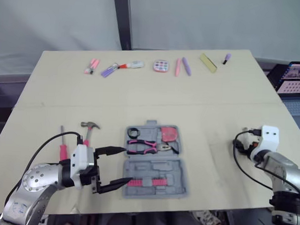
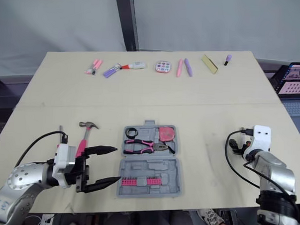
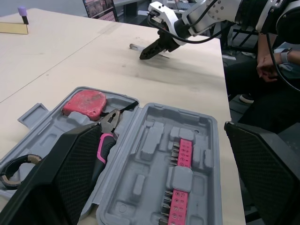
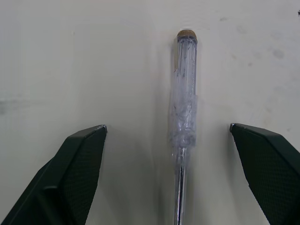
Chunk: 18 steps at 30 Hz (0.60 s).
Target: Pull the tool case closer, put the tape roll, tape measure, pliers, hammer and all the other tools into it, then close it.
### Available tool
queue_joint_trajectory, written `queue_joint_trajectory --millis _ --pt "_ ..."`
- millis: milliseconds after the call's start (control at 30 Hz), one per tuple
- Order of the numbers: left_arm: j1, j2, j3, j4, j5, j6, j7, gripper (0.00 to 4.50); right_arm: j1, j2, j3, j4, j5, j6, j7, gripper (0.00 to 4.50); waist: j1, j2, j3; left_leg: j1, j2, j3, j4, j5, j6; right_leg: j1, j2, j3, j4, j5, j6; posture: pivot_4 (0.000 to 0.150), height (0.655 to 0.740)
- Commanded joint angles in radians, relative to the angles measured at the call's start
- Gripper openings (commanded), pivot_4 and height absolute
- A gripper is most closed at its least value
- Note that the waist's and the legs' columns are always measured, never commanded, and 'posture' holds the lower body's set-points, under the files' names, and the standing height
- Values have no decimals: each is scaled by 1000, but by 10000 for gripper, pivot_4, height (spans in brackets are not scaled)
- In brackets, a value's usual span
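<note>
The grey tool case [image 1: 154,192] lies open at the table's front middle. Its far half holds a black tape roll [image 1: 133,132], pink-handled pliers [image 1: 142,146] and a pink tape measure [image 1: 169,134]; a pink bit strip [image 1: 147,182] sits in the near half. A hammer [image 1: 89,127] and a pink screwdriver [image 1: 63,146] lie on the table left of the case. My left gripper [image 1: 127,165] is open at the case's left edge, holding nothing. My right gripper [image 4: 168,126] hangs open over a clear-handled screwdriver [image 4: 185,108], one finger on each side, not touching it.
Pens, markers, a round palette [image 1: 161,66] and a yellow block [image 1: 208,62] line the table's far edge. A laptop [image 1: 296,76] stands off the right edge. A seated person [image 3: 274,51] is beyond the table's front edge.
</note>
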Motion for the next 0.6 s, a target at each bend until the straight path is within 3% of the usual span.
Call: queue_joint_trajectory --millis 33,167,267,400,433,500,600 --pt "6 -2 9 -30 -3 -6 5 45000 4 -5 -1 -1 -6 -11 9 44612 0 0 0 0 0 0 0 0 0 0 0 0 0 0 0 1500 7400" --pt "6 -1 7 -33 -3 -3 9 45000 15 -5 -8 -8 -1 -4 8 44612 0 0 0 0 0 0 0 0 0 0 0 0 0 0 0 1500 7400" --pt "5 -1 7 -34 -4 -2 9 45000 19 -5 -9 -14 0 -1 8 32669 3 0 0 0 0 0 0 0 0 0 0 0 0 0 0 1500 7400" --pt "0 -2 5 -35 -3 2 13 45000 21 -3 -10 -18 2 6 6 12198 4 0 0 0 -1 -1 0 0 0 0 -1 0 0 0 0 1500 7400" --pt "-1 -3 4 -35 -3 2 14 45000 22 -3 -11 -19 2 8 5 5287 4 0 0 0 -1 -1 0 0 0 0 -1 0 0 0 0 1500 7400" --pt "-2 -3 2 -35 -2 2 16 45000 22 -2 -10 -20 1 8 4 408 4 0 0 0 0 -1 0 0 0 0 0 0 0 0 0 1500 7400" --pt "-4 -4 1 -31 -3 0 16 45000 21 0 -11 -23 1 10 2 408 4 0 0 0 0 -1 0 0 0 0 -1 0 0 0 0 1500 7400"
